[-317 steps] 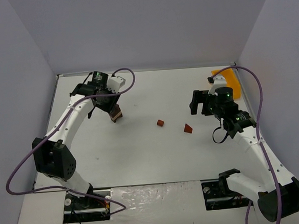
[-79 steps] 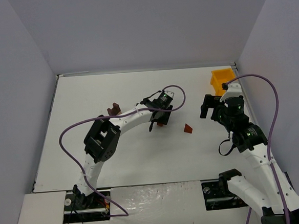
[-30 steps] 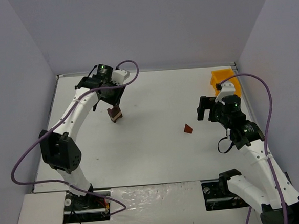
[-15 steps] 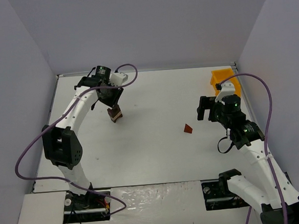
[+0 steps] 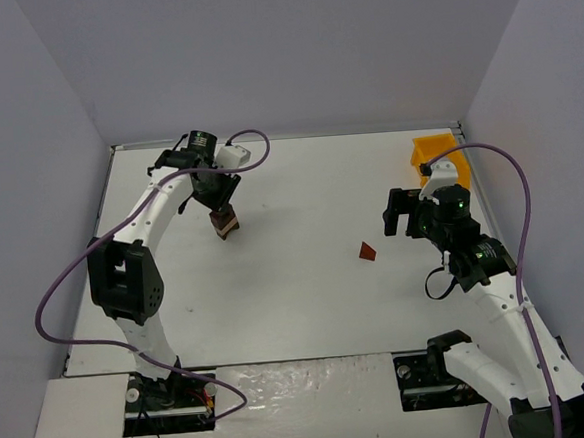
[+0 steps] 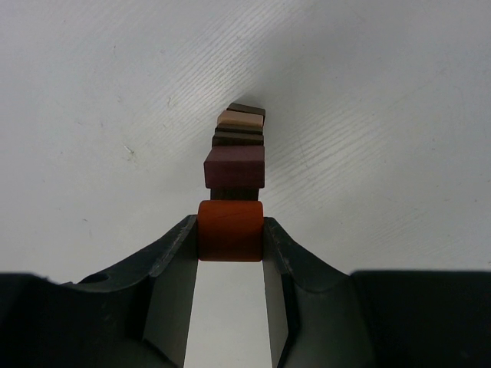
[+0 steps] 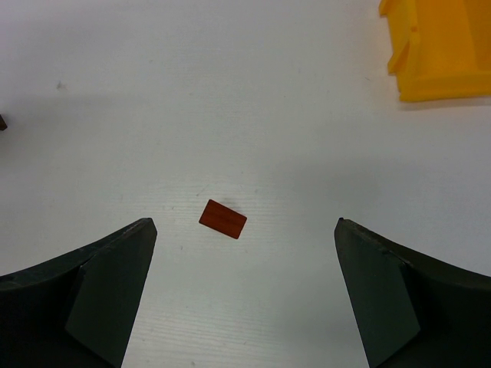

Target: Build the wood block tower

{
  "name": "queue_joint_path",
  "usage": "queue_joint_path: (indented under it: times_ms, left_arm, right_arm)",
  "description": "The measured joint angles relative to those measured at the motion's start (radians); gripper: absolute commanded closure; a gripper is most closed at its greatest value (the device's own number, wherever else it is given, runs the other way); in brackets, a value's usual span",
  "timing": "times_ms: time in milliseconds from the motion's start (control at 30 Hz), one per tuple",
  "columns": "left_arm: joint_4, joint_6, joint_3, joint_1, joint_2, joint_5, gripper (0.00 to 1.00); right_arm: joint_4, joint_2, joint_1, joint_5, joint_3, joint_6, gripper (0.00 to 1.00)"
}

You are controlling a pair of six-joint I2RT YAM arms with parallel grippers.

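The left tool [image 6: 230, 230] is clamped on a reddish-orange block [image 6: 230, 222] and holds it directly above the tower [image 6: 239, 153], a narrow stack of dark, maroon and pale wood blocks standing on the white surface [image 5: 298, 309]. In the wrist view the held block sits in line with the tower's maroon piece. Whether it already rests on the stack or hangs just clear of it cannot be told.

Well to the right of the tower, a single reddish wedge [image 7: 223, 219] lies loose on the surface. The right tool [image 7: 244, 226] hovers over the wedge with its jaws spread wide and nothing between them. A yellow bin [image 5: 435, 154] sits farther right of the tower, beyond the wedge.

The step in hand appears to be setting the reddish-orange block on top of the tower. That calls for a short, straight descent until the block sits flat and square on the piece below, then a gentle parting of the jaws. The tool should then lift straight up, because a sideways brush could topple so slim a stack. By the look of things the wedge is the last loose piece, and the right tool is well placed to close on it and carry it across to the tower.
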Motion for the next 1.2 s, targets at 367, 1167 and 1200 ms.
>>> queue_joint_path:
  times_ms: [367,1167,1200]
  left_arm:
    - [0.0,0.016,0.0,0.008,0.032,0.017,0.99]
    - [0.001,0.015,0.015,0.008,0.066,0.023,0.73]
    - [0.001,0.015,0.015,0.008,0.067,0.023,0.72]
  right_arm:
    - [0.0,0.0,0.0,-0.001,0.0,0.0,0.0]
    - [0.0,0.0,0.0,-0.001,0.0,0.0,0.0]
    - [0.0,0.0,0.0,-0.001,0.0,0.0,0.0]
